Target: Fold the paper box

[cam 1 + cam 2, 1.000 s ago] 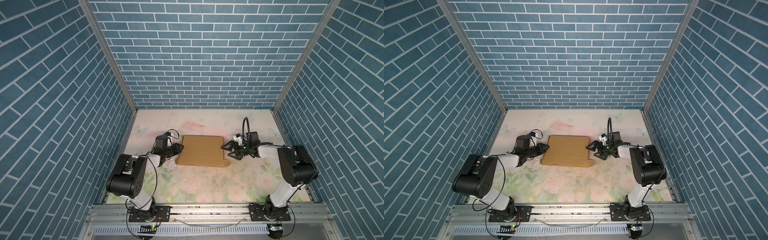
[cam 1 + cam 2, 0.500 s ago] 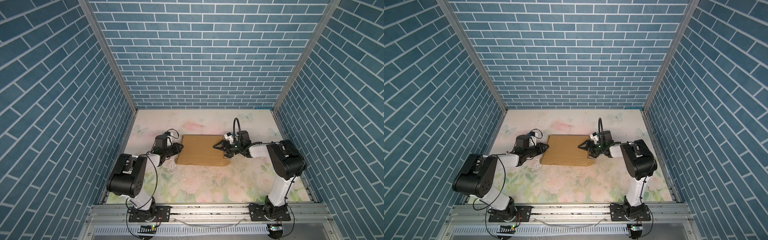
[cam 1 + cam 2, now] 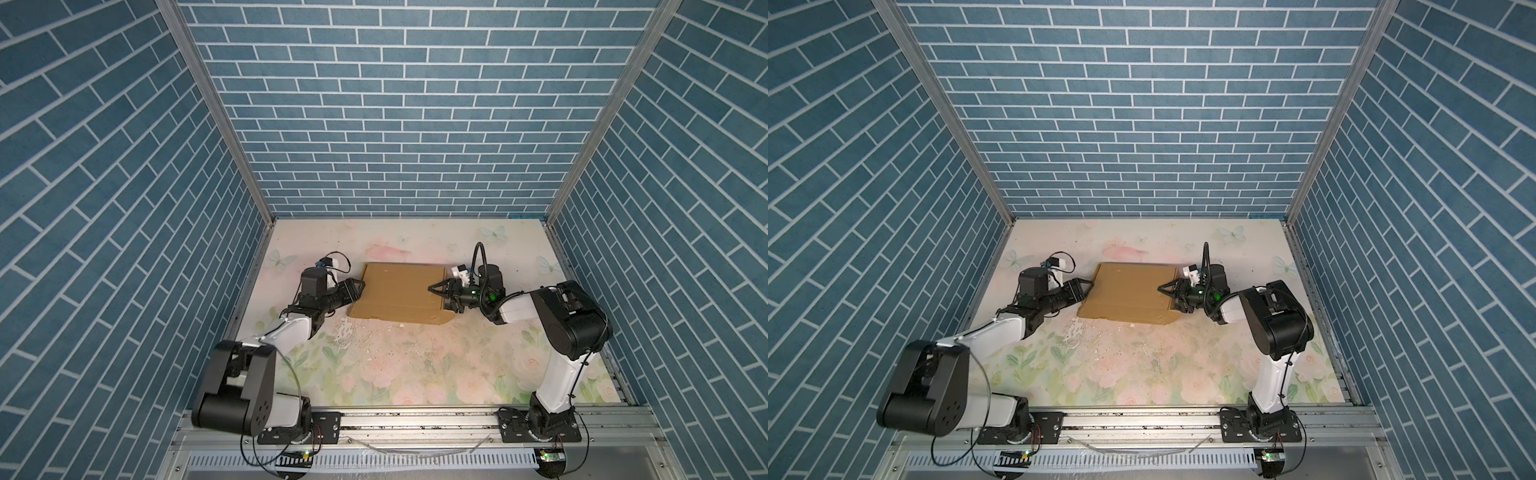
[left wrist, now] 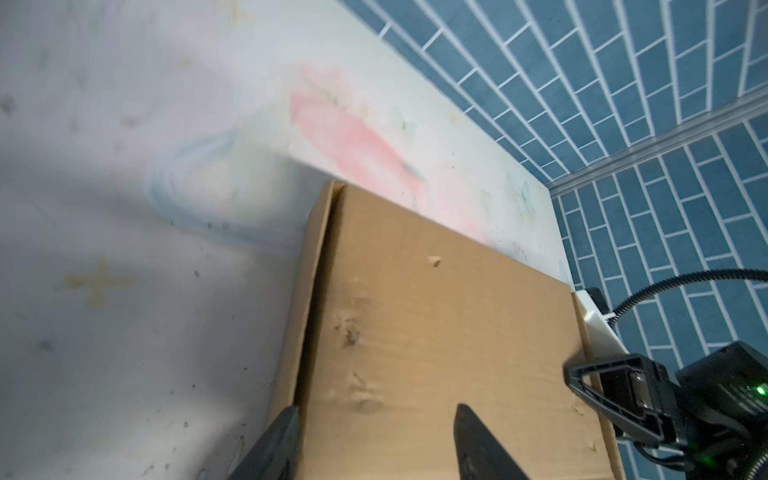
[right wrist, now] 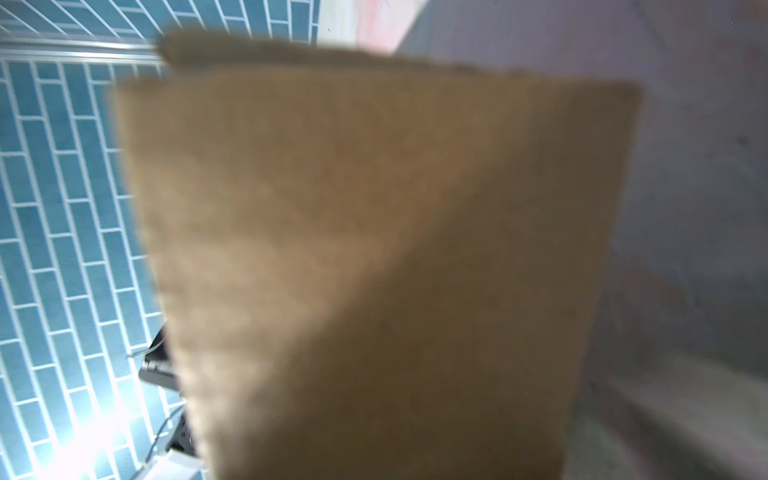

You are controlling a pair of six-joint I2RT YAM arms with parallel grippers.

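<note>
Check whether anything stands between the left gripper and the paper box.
Nothing visible does. The left gripper sits at the paper box, at its left edge, with its fingers apart and straddling that edge in the left wrist view.

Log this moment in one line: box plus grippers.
paper box: lid down, on table | left gripper: open, straddling box's left edge | right gripper: at box's right edge, state unclear

No text, label, brand, number or sign can be read in any view. The paper box [image 3: 401, 291] shows plain brown cardboard, blurred in the right wrist view. The surface [image 3: 415, 374] bears only a faded flower print, with no lettering.
</note>
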